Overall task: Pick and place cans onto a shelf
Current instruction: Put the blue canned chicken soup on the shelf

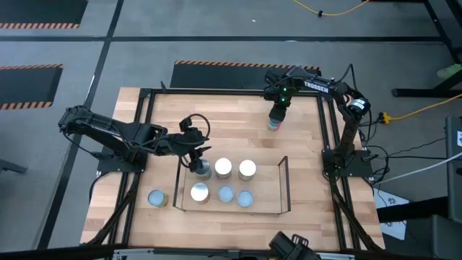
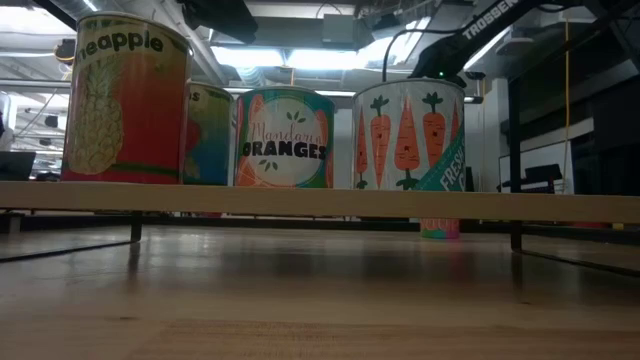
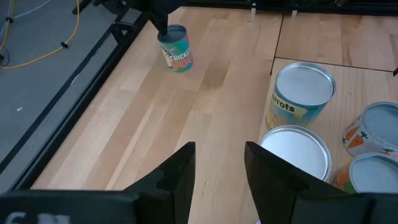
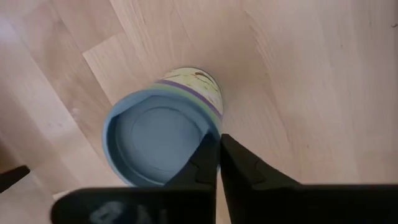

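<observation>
A: Why's the left tool (image 1: 196,160) spread over the shelf (image 1: 283,189)?
B: Probably just waiting there, empty. Right tool (image 1: 276,115) looks pinched on a far-counter can's (image 1: 274,123) rim.

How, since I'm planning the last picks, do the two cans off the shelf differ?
The far can stands behind the shelf, toward the right. The near can stands left of the shelf, toward the front. The right gripper is at the far can's rim. Nothing touches the near can, and the left gripper is over the shelf instead. Both cans are on the tabletop.
</observation>
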### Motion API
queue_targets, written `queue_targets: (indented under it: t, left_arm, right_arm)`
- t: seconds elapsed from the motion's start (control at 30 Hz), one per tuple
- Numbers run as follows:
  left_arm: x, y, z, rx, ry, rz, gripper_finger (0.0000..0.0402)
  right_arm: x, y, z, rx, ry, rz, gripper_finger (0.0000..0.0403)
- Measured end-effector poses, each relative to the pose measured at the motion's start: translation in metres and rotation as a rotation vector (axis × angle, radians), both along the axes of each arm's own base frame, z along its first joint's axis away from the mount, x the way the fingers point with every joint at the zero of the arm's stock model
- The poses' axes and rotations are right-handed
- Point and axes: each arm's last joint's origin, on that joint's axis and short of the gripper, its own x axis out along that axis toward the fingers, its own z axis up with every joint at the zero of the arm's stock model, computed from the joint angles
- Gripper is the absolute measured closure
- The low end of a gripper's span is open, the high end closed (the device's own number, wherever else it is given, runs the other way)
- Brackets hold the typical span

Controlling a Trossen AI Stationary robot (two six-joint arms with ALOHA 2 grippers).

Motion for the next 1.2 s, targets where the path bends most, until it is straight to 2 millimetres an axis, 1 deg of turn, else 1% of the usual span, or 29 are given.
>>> queue_targets:
  t: [0.13,0.33,0.47,0.67,0.8,0.93,1.03,1.2]
  left_arm:
    - [0.000,0.000,0.000,0.000,0.000,0.000,0.0269]
    - [0.000,0.000,0.000,0.000,0.000,0.000,0.0269]
    - [0.000,0.000,0.000,0.001,0.000,-0.001,0.0269]
    - [0.000,0.000,0.000,0.001,0.001,-0.001,0.0269]
    - [0.000,0.000,0.000,0.001,0.001,-0.001,0.0269]
    - [0.000,0.000,0.000,0.003,0.002,-0.002,0.0269]
    - [0.000,0.000,0.000,0.003,0.002,-0.002,0.0269]
    - [0.000,0.000,0.000,0.003,0.001,-0.002,0.0269]
  right_arm:
    - [0.004,0.005,0.000,-0.004,0.002,0.024,0.0386]
    - [0.013,0.019,0.005,-0.008,-0.005,0.077,0.0397]
    - [0.015,0.034,0.018,-0.024,-0.023,0.110,0.0391]
    - [0.013,0.061,0.043,-0.031,-0.030,0.126,0.0393]
    - [0.015,0.086,0.059,-0.027,-0.062,0.130,0.0390]
    - [0.023,0.117,0.070,-0.013,-0.113,0.192,0.0390]
    - [0.030,0.143,0.074,-0.003,-0.121,0.235,0.0391]
    - [0.039,0.181,0.073,0.017,-0.104,0.308,0.0389]
